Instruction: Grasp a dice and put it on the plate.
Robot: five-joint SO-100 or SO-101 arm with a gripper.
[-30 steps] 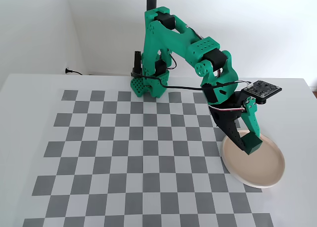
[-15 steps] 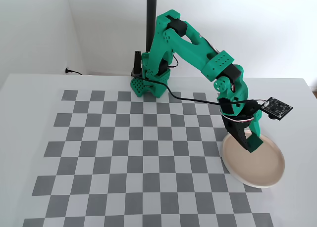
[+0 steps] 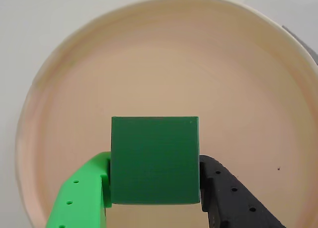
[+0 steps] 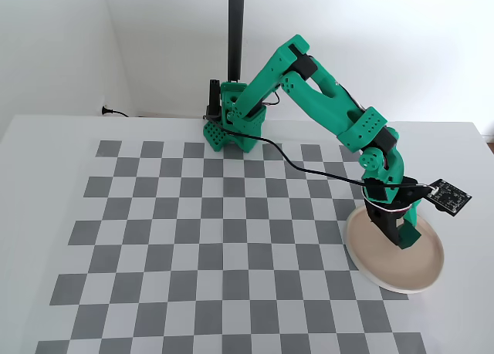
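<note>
While no writing is showing anywhere, the gripper [image 3: 155,190] is clamping the plain dice [image 3: 154,160] between green and black fingers over the plate [image 3: 59,54].

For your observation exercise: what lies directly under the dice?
The plate lies beneath the dice, clamped in the gripper. Whether the dice touches the plate is hidden.

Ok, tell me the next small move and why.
Probably open the fingers. The dice is clamped between them, low over the plate and well inside its rim in both views, so releasing should leave it on the plate.
</note>
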